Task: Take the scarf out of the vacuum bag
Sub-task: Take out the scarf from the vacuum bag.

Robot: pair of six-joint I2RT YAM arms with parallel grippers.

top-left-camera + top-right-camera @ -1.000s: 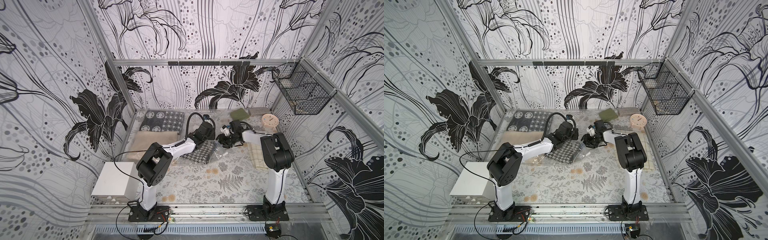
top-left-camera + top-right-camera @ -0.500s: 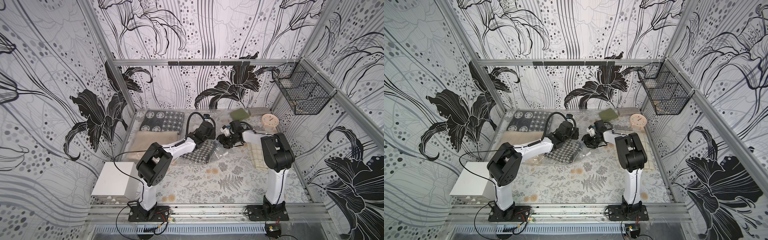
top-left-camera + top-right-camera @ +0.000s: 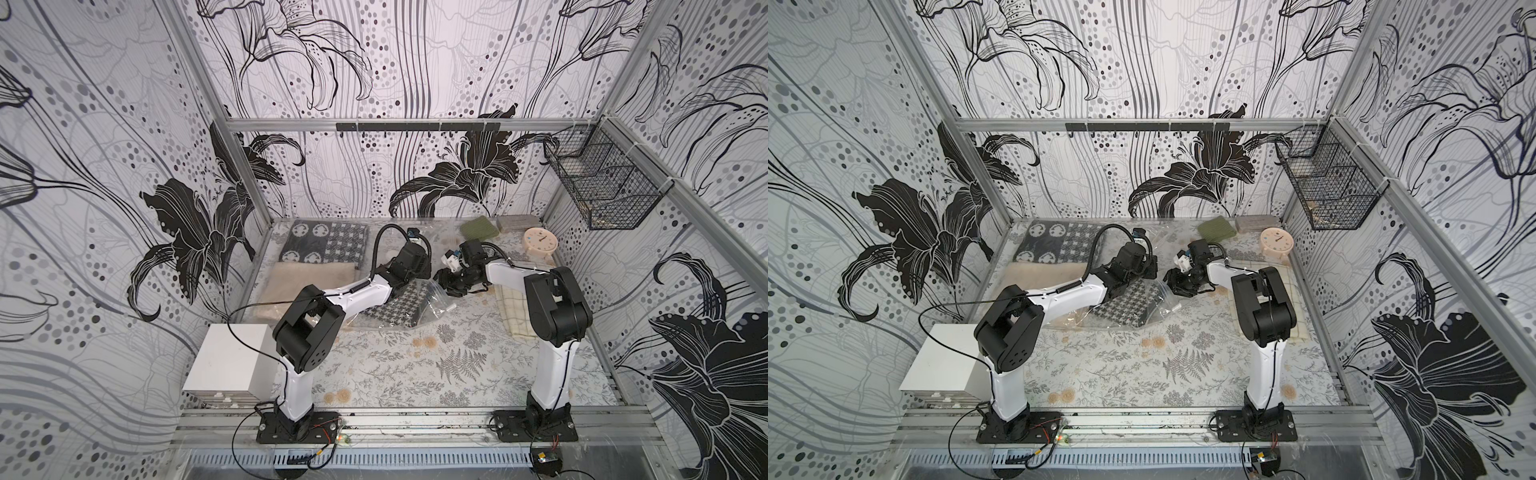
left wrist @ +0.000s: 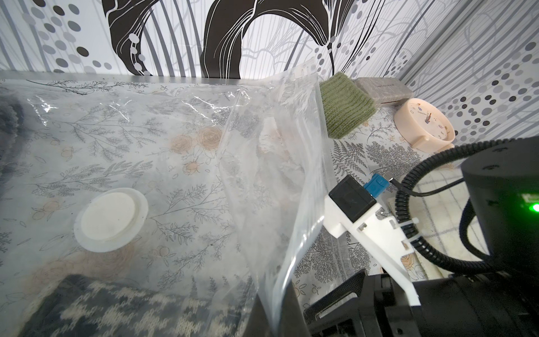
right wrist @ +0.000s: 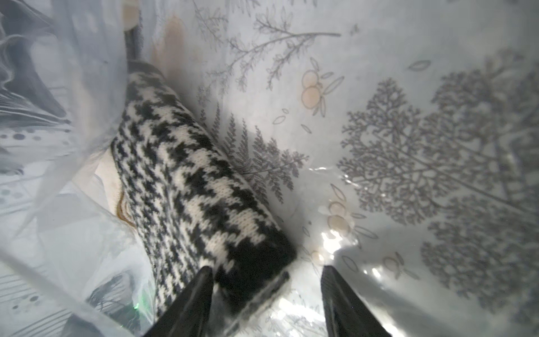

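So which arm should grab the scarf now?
Right: the right gripper is open inside the vacuum bag, at the scarf's end; the left gripper seems shut, holding the bag's mouth up.

Cell is holding: bag 1 | scarf 1 | clock 1 | basket 1 | box 1 | green cloth 1 | grey block 1 | arms 2

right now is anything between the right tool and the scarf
Nothing solid: the right tool is inside the vacuum bag, jaws open, the houndstooth scarf at its tips. A clear bag edge may cross the scarf's end.
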